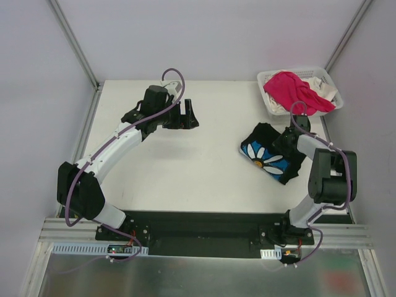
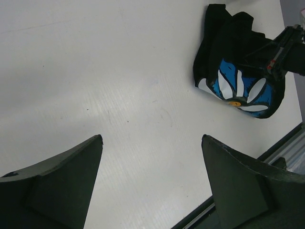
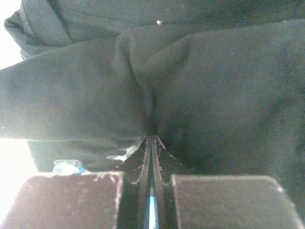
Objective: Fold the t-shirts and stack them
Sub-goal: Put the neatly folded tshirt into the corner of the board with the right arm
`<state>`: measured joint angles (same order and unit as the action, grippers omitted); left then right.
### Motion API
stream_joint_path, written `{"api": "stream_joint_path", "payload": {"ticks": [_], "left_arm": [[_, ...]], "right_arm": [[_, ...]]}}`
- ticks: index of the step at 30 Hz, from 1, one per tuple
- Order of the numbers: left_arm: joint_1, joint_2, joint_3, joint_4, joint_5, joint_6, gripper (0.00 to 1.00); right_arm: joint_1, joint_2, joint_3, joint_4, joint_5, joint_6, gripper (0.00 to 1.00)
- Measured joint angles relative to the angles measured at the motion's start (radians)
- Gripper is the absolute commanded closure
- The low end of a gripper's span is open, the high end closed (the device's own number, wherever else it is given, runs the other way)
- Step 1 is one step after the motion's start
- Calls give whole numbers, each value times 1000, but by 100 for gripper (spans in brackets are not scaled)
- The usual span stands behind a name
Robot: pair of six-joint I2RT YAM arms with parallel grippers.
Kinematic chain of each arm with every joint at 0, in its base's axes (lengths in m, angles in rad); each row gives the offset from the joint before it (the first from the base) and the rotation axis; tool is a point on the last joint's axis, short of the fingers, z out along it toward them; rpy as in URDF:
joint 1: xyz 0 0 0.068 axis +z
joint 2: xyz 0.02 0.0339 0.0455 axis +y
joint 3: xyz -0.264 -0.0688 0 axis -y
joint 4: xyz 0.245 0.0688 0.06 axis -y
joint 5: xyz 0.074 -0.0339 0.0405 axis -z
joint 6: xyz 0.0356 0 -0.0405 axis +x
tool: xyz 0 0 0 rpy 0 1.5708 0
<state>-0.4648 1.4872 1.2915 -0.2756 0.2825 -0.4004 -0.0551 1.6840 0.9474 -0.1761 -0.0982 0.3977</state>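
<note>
From above, I see my right claw [image 1: 286,141] down on the black daisy shirt [image 1: 270,158], which lies bunched on the right side of the table [image 1: 204,173]. Only its own wrist camera shows the fingers pinched tight on a fold of black cloth. My left claw [image 2: 151,139] hangs wide open and holds nothing. Only the top view shows the pink shirt [image 1: 294,90] and the white shirt [image 1: 322,86], both in the basket [image 1: 270,106].

Soft, even light overhead; my right wrist view was dark.
From above, the white table [image 1: 185,167] was evenly lit, with faint shadows beside my arms. My left wrist view was sharp, my fingers [image 2: 57,186] dim. At my right wrist the black t-shirt [image 3: 214,95] filled the frame, murky and grainy, glare blown out at the left edge.
</note>
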Motion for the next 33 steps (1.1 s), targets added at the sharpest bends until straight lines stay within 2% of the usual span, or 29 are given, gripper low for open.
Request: {"api": "stream_joint_path", "payload": {"ticks": [14, 20, 24, 28, 33], "left_arm": [[0, -19, 0, 0, 7, 0, 16], [-1, -19, 0, 0, 23, 0, 16], [-1, -19, 0, 0, 23, 0, 16], [-7, -21, -12, 8, 23, -2, 16], [-20, -25, -47, 8, 23, -6, 16]], "right_arm": [[-123, -269, -227, -51, 142, -32, 98], [-139, -341, -246, -88, 184, -56, 85], [-139, -327, -189, -126, 154, -87, 82], [-127, -314, -92, -132, 77, -97, 75], [-16, -320, 22, -179, 35, -128, 71]]}}
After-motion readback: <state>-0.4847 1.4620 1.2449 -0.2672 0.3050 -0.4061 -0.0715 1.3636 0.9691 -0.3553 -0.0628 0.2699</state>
